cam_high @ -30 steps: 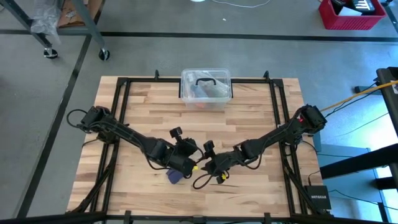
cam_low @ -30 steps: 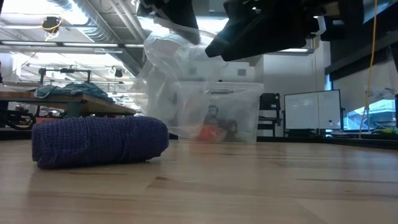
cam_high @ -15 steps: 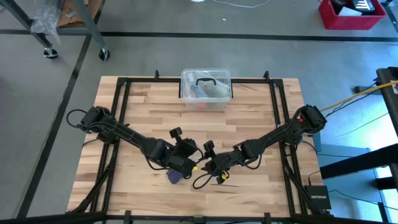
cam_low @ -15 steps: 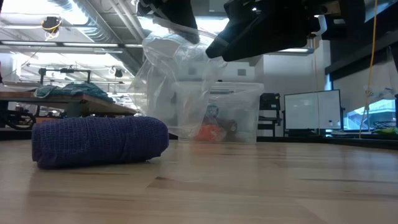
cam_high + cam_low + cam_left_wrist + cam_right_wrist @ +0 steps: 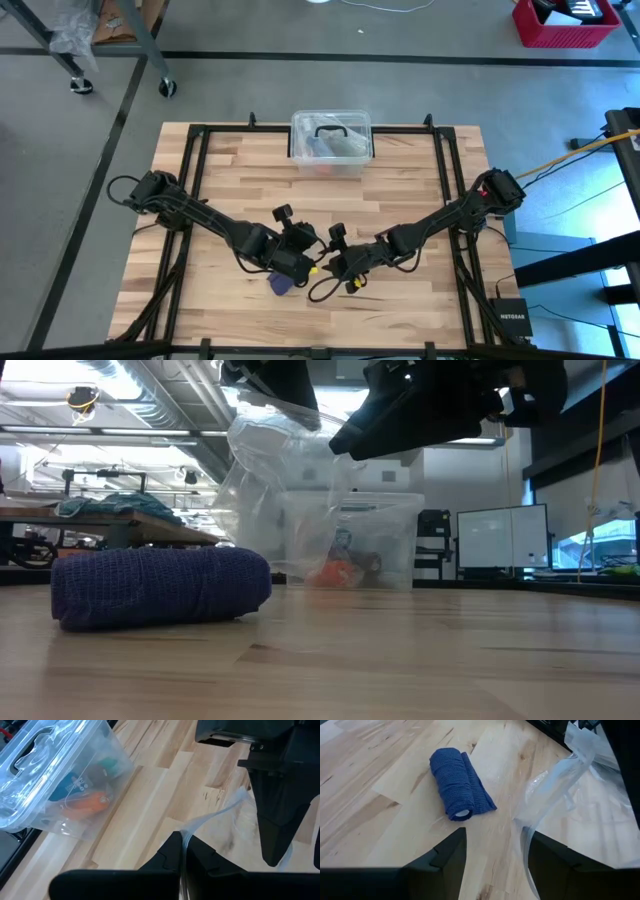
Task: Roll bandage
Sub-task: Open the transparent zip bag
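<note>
The bandage point(image 5: 457, 789) lies rolled on the table point(image 5: 365, 795), just ahead of the open, empty right gripper point(image 5: 492, 851). The left gripper point(image 5: 182, 857) pinches the plastic wrapper point(image 5: 220, 812).

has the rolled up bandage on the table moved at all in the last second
No. In the low view the bandage lies in the same spot on the table, its right end just as far left of the clear plastic box behind it.

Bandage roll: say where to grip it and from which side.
Grip the bandage across the middle of its rolled body, coming from above, fingers on its two long sides. It lies flat on the table, a loose tail on one side; pinching over that flap probably keeps it wound.
</note>
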